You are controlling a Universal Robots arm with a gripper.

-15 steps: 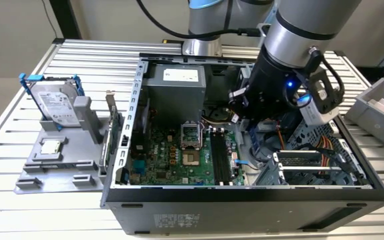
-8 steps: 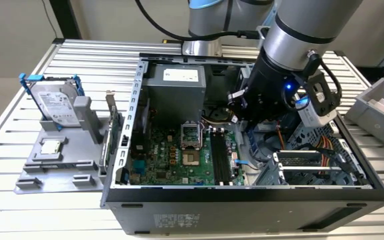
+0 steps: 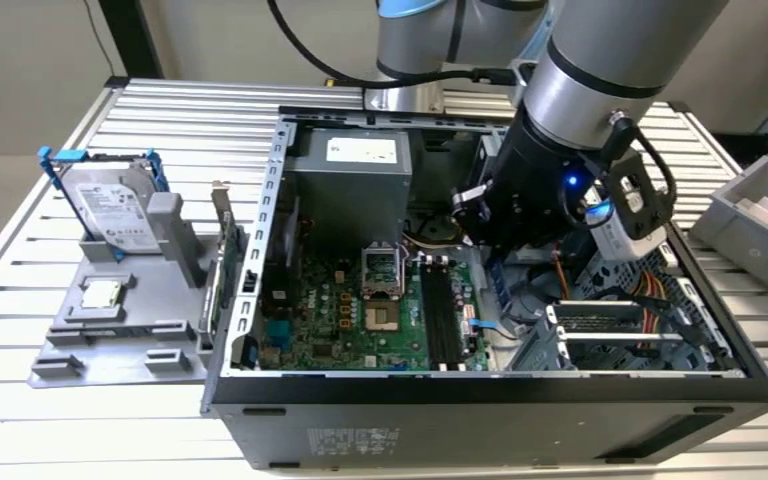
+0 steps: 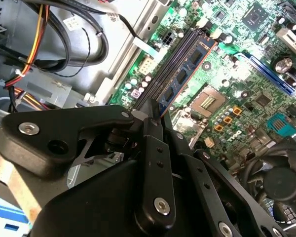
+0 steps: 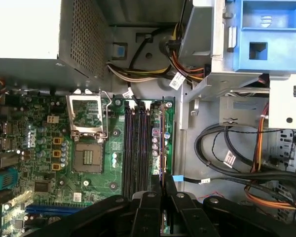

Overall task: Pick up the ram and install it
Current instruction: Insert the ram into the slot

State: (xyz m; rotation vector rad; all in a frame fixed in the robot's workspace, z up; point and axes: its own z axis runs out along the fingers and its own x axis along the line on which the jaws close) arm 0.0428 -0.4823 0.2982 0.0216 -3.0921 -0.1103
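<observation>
Gripper (image 5: 163, 181) is closed narrow on the middle of the ram (image 5: 158, 140), held along the outermost of the memory slots (image 5: 136, 143); if tilted or misaligned, seating could be jammed

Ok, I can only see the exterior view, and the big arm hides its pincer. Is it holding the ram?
Observer: Yes. In the first wrist view the pincer is shut on the ram.
Operator: Is it pointing the right way?
Observer: In the second wrist view the ram runs lengthwise along the memory slots, close beside them. I cannot tell whether it is pushed in.
</observation>
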